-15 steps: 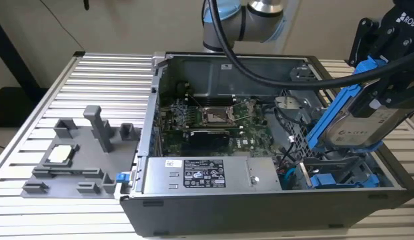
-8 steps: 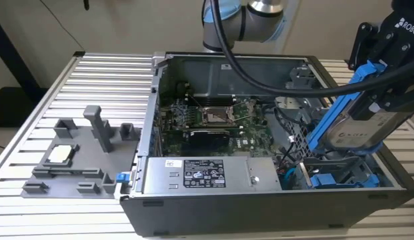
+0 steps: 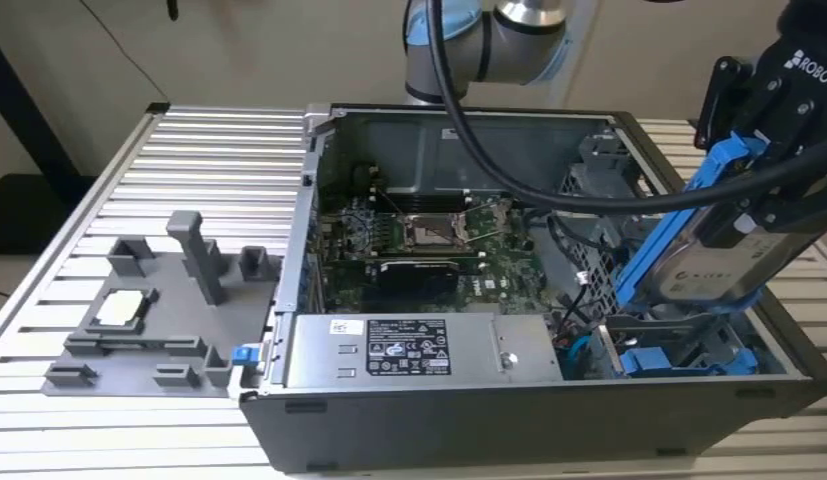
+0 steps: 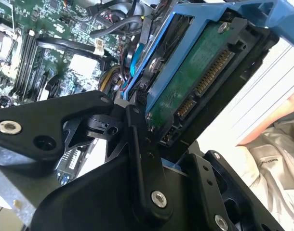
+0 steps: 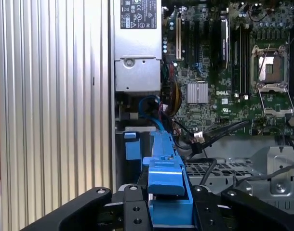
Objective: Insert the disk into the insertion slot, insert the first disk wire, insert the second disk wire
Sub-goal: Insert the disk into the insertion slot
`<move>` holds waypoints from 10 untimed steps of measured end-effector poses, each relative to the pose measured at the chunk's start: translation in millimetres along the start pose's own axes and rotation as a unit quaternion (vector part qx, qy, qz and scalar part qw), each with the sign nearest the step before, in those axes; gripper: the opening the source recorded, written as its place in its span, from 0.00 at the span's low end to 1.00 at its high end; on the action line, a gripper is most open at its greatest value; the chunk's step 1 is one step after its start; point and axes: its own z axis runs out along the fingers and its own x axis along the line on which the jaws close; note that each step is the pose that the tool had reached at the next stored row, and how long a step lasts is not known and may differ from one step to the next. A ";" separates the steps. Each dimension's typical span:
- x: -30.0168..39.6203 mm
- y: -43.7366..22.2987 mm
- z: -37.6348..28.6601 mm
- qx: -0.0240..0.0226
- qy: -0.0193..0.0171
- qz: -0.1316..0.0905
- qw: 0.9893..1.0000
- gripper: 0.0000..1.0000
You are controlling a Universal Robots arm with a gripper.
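Exterior view: disk (image 3: pixel 717 262) is held tilted by the gripper (image 3: pixel 767 205), jaws clamped on its upper end. Its lower end is just above the slot (image 3: pixel 680 352), not seated. Jamming on the slot rim is judged likely if lowered at this tilt. Cables (image 3: pixel 568 318) beside the slot could be pinched.

Second wrist view: the connector (image 4: pixel 212 72) is seen at the end away from the slot.

First wrist view: the carrier (image 5: pixel 166 178) is seen end-on, roughly towards the slot.

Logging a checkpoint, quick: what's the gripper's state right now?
The gripper: closed, holding the disk in its blue carrier, tilted above the insertion slot, not yet inserted.
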 end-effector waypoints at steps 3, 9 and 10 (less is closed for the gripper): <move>0.0 -0.7 2.8 0.000 0.000 0.000 1.000 0.33; -0.1 -1.0 8.2 0.001 0.000 0.000 1.000 0.33; 0.1 -1.2 9.0 0.001 0.000 0.000 1.000 0.33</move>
